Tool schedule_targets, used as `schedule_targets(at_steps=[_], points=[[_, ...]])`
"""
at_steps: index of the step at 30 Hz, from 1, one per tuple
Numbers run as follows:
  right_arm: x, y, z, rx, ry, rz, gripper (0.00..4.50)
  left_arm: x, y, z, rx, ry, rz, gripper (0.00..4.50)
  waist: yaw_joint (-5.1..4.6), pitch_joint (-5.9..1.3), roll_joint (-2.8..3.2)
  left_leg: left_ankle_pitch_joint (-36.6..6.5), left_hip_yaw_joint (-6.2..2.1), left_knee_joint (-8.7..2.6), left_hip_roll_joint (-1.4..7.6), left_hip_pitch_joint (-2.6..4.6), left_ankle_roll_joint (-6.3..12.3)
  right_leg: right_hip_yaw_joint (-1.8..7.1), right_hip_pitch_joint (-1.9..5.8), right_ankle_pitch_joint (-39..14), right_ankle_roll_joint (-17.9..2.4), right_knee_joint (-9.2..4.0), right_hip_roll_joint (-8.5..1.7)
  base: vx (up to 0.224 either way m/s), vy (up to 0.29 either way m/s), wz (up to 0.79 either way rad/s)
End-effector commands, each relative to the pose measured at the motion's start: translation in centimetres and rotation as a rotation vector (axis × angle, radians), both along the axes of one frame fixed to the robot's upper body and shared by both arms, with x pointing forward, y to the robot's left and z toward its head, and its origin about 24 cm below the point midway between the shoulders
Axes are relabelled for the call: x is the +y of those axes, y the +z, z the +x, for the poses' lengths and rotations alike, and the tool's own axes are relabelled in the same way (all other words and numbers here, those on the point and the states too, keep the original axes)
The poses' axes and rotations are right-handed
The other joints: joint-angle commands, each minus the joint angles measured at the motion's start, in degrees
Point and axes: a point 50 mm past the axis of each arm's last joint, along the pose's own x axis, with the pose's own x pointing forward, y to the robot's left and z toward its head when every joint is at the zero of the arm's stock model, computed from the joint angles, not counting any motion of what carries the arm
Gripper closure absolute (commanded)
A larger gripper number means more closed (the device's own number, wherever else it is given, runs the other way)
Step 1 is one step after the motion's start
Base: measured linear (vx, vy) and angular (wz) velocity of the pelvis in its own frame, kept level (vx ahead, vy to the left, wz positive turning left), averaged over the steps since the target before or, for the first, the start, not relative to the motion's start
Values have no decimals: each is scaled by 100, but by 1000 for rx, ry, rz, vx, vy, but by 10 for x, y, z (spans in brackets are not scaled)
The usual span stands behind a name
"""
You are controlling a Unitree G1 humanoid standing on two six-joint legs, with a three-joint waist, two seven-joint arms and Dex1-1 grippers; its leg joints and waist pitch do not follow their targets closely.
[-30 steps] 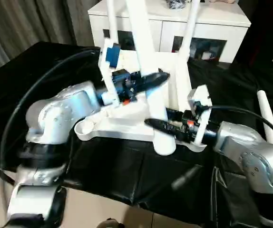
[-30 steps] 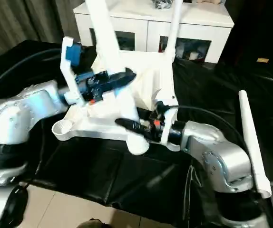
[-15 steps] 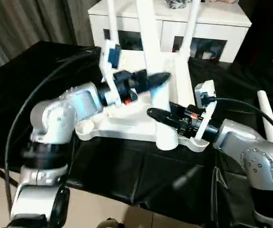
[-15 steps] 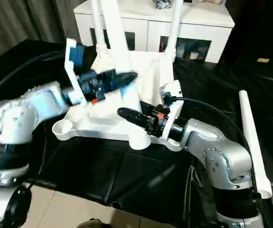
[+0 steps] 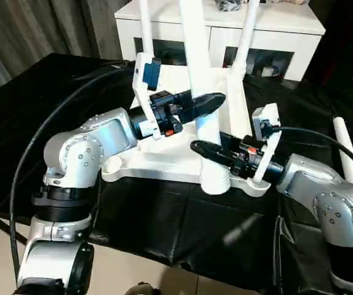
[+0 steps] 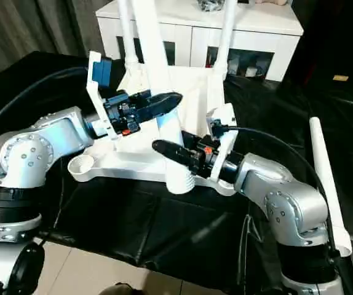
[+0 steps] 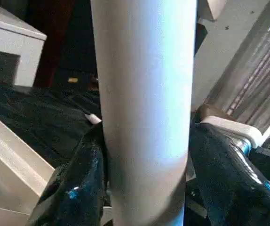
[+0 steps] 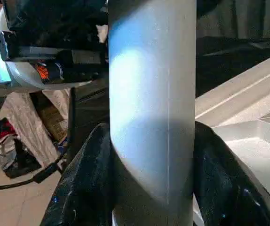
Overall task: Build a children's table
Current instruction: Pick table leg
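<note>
Leg (image 5: pixel 202 104) stands near-upright at near edge of upturned tabletop (image 5: pixel 164 163), smooth white tapered tube, ridged foot end at bottom near corner socket. Left gripper (image 5: pixel 208 102) clamps leg higher up, glossy black fingers (image 7: pixel 78 183) pressed on both sides. Right gripper (image 5: pixel 202 148) clamps same leg lower down. Both forearms bent inward, meeting at leg. Two more legs (image 5: pixel 243 43) stand at far corners; empty round socket (image 5: pixel 111 164) at near left. Spare leg (image 5: pixel 347 157) lies on black cloth (image 5: pixel 164 227) well to right. White cabinet (image 5: pixel 287 31) behind, grey curtain (image 5: pixel 35 27) at left.
</note>
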Motion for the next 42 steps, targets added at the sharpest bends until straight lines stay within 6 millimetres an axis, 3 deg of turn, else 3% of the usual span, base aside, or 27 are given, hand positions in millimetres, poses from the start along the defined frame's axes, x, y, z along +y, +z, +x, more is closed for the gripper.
schedule_targets(at_steps=[1,4,11,12,13,29,31,42], points=[[3,3,-4,-18,27,-1,267,-7,4,-4,-3,-36,-5,209,11,-375,-68,-783,-340,-486,690,160,-65,430,226,-795,-1136,-495,-768,0,0,0],[3,3,-4,-19,27,-4,267,-5,5,-4,2,-36,-19,242,15,-376,-80,-734,-340,-482,688,156,-55,431,232,-738,-1140,-492,-783,0,0,0],[1,2,1,-58,-1,-53,267,0,6,-1,-18,1,-13,264,11,-362,-107,-774,-331,-481,683,151,-34,437,222,-919,-1100,-515,-788,0,0,0],[1,2,1,-61,0,-57,211,1,7,-1,-25,8,-16,265,17,-364,-103,-773,-331,-478,680,149,-34,437,226,-935,-1098,-517,-794,0,0,0],[0,2,2,-56,-1,-55,198,1,9,-1,-50,15,-9,266,14,-360,-101,-779,-335,-485,681,152,-27,433,221,-960,-1087,-517,-777,0,0,0],[3,-4,4,4,81,-138,72,-15,8,-16,-193,-125,123,266,2,-357,-162,-658,-322,-479,690,155,8,435,222,-881,-1084,-503,-783,0,0,0],[3,-4,4,10,85,-145,70,-15,7,-17,-203,-137,141,266,1,-361,-154,-633,-328,-481,693,159,-11,430,225,-801,-1107,-488,-781,0,0,0],[-1,-2,6,40,101,-139,176,-12,6,-16,-251,-152,188,266,1,-362,-175,-581,-314,-469,696,164,-16,429,241,-534,-1233,-453,-794,0,0,0]])
